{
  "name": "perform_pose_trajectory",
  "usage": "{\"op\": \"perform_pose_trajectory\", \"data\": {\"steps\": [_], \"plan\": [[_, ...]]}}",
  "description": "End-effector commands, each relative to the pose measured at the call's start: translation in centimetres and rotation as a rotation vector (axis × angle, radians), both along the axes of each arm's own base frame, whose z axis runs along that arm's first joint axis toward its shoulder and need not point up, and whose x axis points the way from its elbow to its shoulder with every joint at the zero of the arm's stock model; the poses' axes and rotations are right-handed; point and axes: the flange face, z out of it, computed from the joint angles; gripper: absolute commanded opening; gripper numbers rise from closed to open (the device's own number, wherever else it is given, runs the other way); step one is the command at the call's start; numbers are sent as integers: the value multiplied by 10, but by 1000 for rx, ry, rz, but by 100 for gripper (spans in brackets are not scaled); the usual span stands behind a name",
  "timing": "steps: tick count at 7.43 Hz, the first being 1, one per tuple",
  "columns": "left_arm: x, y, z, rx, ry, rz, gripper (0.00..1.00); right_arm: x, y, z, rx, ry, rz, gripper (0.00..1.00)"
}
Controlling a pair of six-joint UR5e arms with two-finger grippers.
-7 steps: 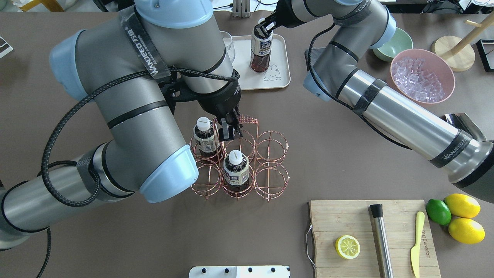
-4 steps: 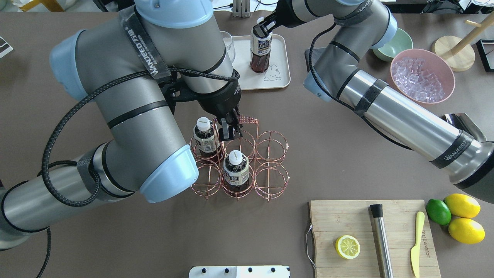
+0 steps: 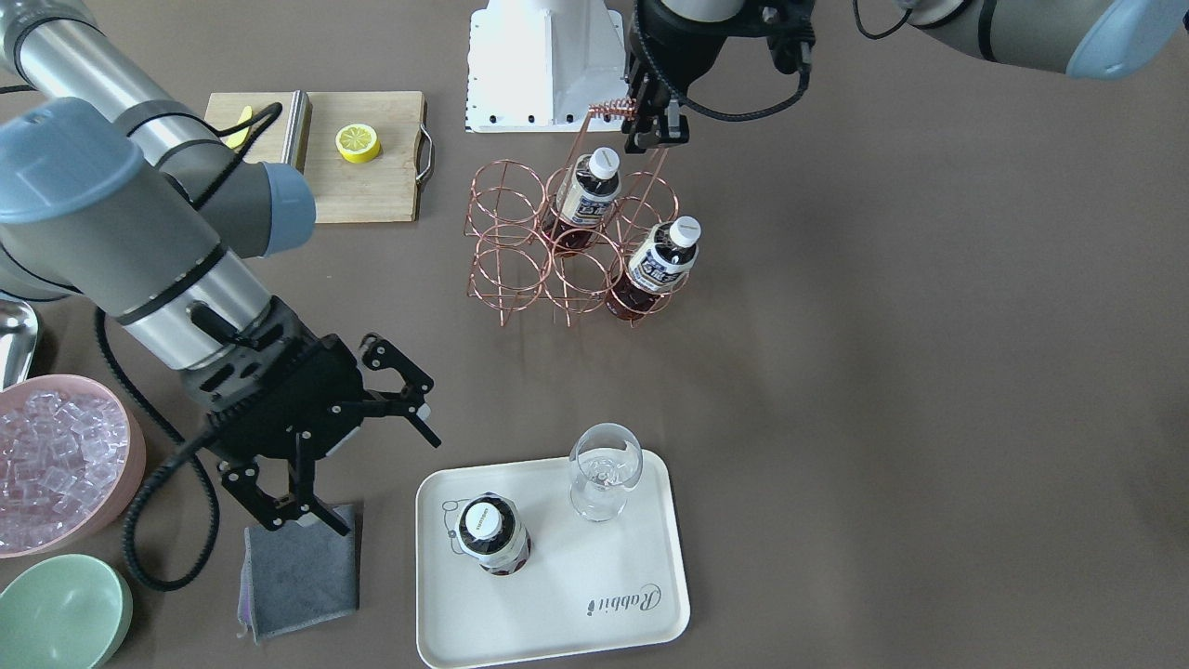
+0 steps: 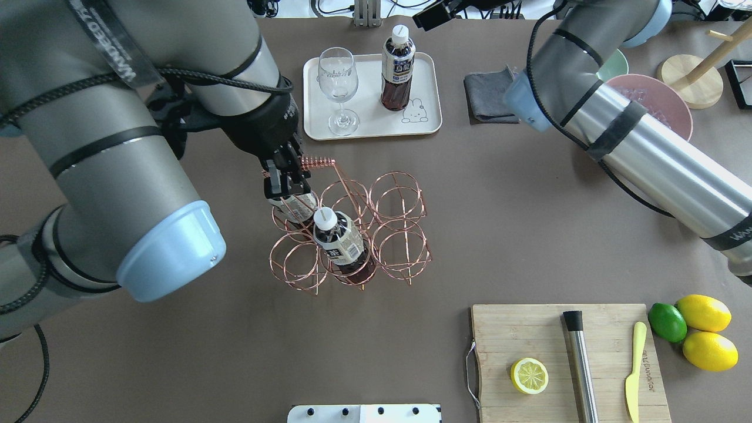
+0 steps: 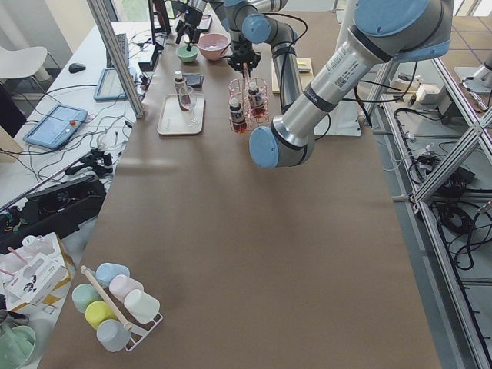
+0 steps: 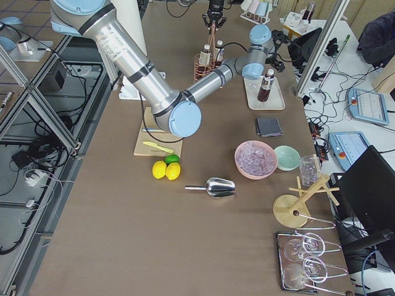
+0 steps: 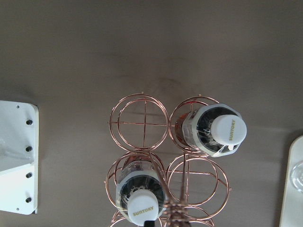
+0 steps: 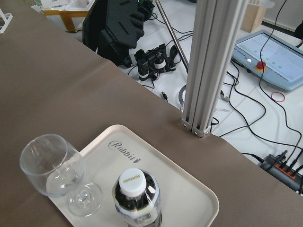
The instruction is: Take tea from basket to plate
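Note:
One tea bottle [image 4: 396, 64] stands upright on the cream plate [image 4: 423, 88], also seen in the right wrist view [image 8: 136, 194]. Two more tea bottles [image 3: 583, 200] [image 3: 658, 265] stand in the copper wire basket [image 4: 382, 226]. My left gripper [image 4: 285, 185] is shut on the left end of the basket's coiled handle [image 4: 317, 160], above one bottle. I cannot tell whether the basket is off the table. My right gripper [image 3: 385, 483] is open and empty, held away from the plate beside the grey cloth [image 3: 302, 567].
A wine glass [image 4: 338, 88] stands on the plate beside the bottle. A pink bowl of ice [image 3: 56, 460] and a green bowl [image 3: 60, 609] sit under my right arm. The cutting board [image 4: 529, 335] holds a lemon half, muddler and knife.
My right gripper has let go of the bottle on the plate and pulled back, open. My left arm has risen and moved left on the handle, and the basket has shifted left with it.

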Motion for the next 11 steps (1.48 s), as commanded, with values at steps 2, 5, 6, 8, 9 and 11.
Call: {"op": "perform_pose_trajectory", "data": {"steps": [2,5,6,8,9,11], "plan": [[-85,-46,35,-13,-89,-4,0,176,52,51,-201,-8,-29,98],[-173,-66,98,50,-169,58,0,308,113,177,-429,-34,44,98],[-195,-70,125,59,-193,85,0,335,129,224,-490,-18,81,98],[-262,-79,197,112,-213,155,0,361,138,303,-688,64,93,92],[-304,-82,228,128,-229,159,0,364,132,343,-810,120,119,92],[-337,-97,293,181,-232,303,0,375,138,399,-919,310,98,98]]}}
